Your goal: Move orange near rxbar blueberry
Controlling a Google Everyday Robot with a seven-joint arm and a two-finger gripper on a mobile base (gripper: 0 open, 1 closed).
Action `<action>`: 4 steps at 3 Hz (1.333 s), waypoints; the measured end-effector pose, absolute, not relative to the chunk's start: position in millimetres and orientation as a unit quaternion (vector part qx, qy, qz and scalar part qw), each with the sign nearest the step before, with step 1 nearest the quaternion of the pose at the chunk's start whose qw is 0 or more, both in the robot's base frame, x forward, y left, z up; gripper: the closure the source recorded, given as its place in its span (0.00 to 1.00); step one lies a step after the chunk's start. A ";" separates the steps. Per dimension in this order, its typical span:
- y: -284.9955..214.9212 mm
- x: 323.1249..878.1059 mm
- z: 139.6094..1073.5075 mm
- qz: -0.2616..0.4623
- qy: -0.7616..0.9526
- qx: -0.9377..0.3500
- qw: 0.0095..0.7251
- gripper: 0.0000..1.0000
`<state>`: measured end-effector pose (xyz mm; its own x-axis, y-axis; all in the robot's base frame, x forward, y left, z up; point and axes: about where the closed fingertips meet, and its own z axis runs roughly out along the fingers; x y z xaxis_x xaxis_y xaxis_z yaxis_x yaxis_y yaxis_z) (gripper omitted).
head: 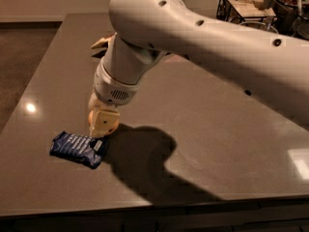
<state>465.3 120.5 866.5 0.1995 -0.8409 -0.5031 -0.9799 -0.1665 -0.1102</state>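
One orange (113, 124) is loosely held in the gripper (102, 123), low over the table (217, 144), just beside the rxbar blueberry (78, 149) at its white-patch end.

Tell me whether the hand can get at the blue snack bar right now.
Likely not to grab: the hand hovers just beside the bar's white-patched end with nothing between, but it loosely holds the orange.

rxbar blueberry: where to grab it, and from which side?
Come straight down from above and pinch the rxbar blueberry across its short width at mid-length. It lies flat on the table, so only its long edges offer a hold. The gripper sits just beside its white-patched end, holding the orange.
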 end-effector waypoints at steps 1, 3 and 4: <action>124.7 470.6 859.2 0.167 0.608 -0.745 0.219 0.58; 127.7 471.8 855.7 0.173 0.604 -0.746 0.223 0.04; 128.3 471.2 855.7 0.173 0.603 -0.746 0.223 0.00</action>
<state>471.2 128.3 855.7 0.2128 -0.8230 -0.5267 -0.9771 -0.1737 -0.1233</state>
